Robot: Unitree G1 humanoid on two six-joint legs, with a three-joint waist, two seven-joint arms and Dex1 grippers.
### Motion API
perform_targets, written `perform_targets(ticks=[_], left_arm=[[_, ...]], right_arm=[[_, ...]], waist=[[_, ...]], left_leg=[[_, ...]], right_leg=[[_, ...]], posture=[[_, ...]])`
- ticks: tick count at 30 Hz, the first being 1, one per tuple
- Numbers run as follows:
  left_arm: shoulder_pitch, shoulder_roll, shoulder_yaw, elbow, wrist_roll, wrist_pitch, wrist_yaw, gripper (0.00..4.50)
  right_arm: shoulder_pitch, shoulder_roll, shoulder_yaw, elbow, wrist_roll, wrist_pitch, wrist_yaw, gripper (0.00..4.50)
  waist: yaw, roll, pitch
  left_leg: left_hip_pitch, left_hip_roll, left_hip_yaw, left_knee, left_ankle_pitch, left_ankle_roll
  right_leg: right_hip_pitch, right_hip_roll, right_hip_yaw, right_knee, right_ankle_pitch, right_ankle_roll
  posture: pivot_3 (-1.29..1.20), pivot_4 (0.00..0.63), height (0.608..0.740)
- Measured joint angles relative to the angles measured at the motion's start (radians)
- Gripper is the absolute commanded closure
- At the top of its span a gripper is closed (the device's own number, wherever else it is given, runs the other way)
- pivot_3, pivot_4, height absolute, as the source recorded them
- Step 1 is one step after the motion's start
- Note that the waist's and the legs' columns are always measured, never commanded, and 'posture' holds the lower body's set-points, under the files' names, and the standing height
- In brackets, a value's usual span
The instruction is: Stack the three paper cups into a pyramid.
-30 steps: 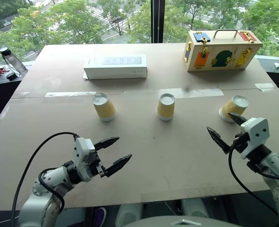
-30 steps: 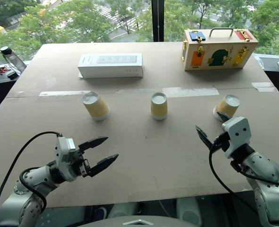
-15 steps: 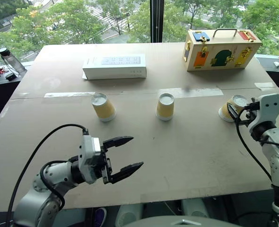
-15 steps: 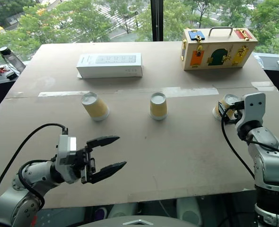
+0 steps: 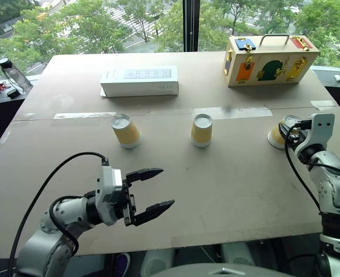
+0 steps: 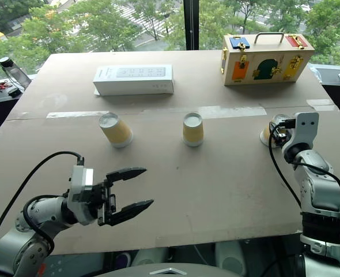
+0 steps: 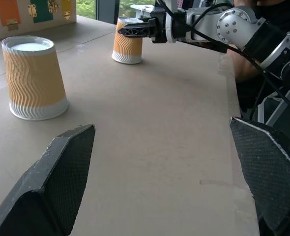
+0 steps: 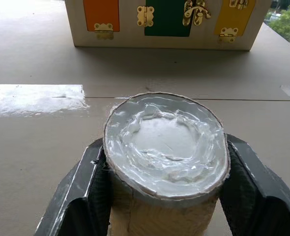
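Now the biggest thing in front of me, the table, carries all three paper cups upside down in one row across its middle, none stacked yet, so the pyramid is not begun. Behind them sit the white box and the wooden latch box, both well apart from the cups.

What has changed matters most. A second ago my right gripper hung short of the right cup with its fingers spread; since then I have brought the arm forward to it and the fingers have closed. In the right wrist view the two black fingers press against opposite sides of that cup's ribbed wall just below its white base, so I judge the first pick is secured and the lift can follow. The cup stands on the table, not yet raised.

My left gripper has drifted only a little toward the centre and waits above the near part of the table, fingers spread as wide as they go, holding and touching nothing.

The middle cup and the left cup stand untouched, apart from each other. For a base I judge these two, or the gripped one and the middle one, must be brought side by side.
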Motion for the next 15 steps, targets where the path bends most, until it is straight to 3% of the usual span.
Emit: perform_targets(ticks=[5,10,15], left_arm=[[0.027,-0.092,0.013,0.085,0.023,-0.120,-0.015,0.00],[0.067,-0.055,0.056,0.154,-0.004,-0.136,-0.107,0.00],[0.117,-0.034,0.097,0.197,-0.024,-0.146,-0.190,0.00]], right_arm=[[0.069,-0.031,0.028,-0.120,0.062,0.004,0.123,2.19],[0.140,-0.096,0.150,-0.386,0.165,0.064,0.275,2.19],[0.171,-0.124,0.302,-0.477,0.149,0.066,0.325,2.19]], waist=[[0.000,0.002,0.001],[-0.001,0.002,0.001],[0.000,0.001,0.001]], left_leg=[[0.000,0.000,0.000,-0.001,0.000,0.000],[0.000,0.001,0.000,-0.002,0.000,0.000],[0.000,0.001,0.000,-0.002,0.000,0.000]], right_leg=[[0.000,0.000,0.000,0.000,0.000,0.000],[0.000,0.000,0.000,0.000,-0.002,0.003],[-0.001,0.000,0.000,-0.001,-0.003,0.003]], posture=[[0.00,0.150,0.740],[0.00,0.150,0.740],[0.00,0.150,0.740]])
